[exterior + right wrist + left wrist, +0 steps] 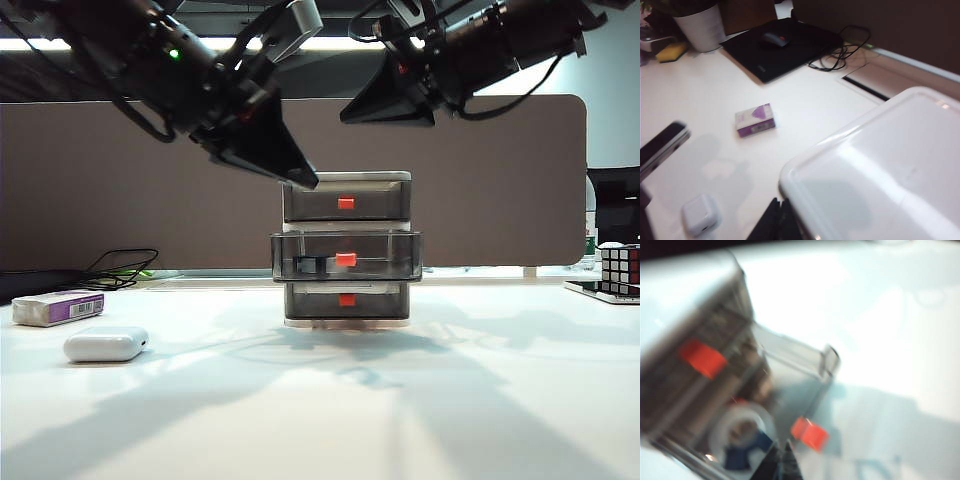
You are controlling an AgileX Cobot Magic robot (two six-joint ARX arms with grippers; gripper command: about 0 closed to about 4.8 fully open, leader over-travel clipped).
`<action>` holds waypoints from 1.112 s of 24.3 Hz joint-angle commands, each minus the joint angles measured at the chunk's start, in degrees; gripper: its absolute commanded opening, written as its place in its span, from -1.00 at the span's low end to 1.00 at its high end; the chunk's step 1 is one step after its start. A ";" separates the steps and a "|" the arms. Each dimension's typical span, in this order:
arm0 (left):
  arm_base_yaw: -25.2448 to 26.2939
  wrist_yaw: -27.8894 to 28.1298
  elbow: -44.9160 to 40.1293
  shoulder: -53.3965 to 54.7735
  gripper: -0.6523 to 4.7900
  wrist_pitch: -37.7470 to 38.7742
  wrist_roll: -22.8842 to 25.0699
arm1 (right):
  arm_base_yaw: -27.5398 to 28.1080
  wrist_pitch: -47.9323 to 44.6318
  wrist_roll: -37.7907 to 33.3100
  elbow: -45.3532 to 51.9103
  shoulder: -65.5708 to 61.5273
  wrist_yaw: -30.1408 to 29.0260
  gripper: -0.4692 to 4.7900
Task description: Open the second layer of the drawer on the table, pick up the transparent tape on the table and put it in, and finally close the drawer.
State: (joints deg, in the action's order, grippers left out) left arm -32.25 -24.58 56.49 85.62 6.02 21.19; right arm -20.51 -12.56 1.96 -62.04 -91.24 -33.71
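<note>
The drawer (pixel 346 195) stands at the middle of the table (pixel 320 410). Its second layer (pixel 390 258) is pulled out toward the front, red-orange tab (pixel 346 259) showing. Inside it lies the transparent tape (pixel 310 265), a small black holder; the blurred left wrist view shows it as a pale ring with a dark part (pixel 740 435) in the open tray. My left gripper (pixel 305 180) (pixel 785 452) hangs shut and empty just above the drawer's upper left corner. My right gripper (pixel 350 115) (pixel 780 205) is shut and empty, higher up, over the unit's white top (pixel 880 165).
A purple-and-white box (pixel 58 307) (pixel 755 120) and a white rounded case (pixel 106 344) (pixel 701 215) lie at the left front. Black cables (pixel 125 265) trail behind them. A puzzle cube (pixel 620 268) stands at the far right edge. A brown partition runs behind the table.
</note>
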 commanded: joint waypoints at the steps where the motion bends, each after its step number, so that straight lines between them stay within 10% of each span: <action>1: -0.11 -5.88 0.17 -0.11 -0.78 3.08 1.07 | -0.02 -0.90 0.68 -2.71 -0.98 1.36 -0.84; 27: -0.11 2.89 0.17 11.58 -0.78 -9.88 0.63 | -0.04 5.99 2.82 -14.93 -16.48 6.86 -0.84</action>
State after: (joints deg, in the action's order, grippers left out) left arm -32.27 -23.99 56.47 97.34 -1.34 22.20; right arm -20.51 -8.36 4.78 -76.90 -107.22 -28.03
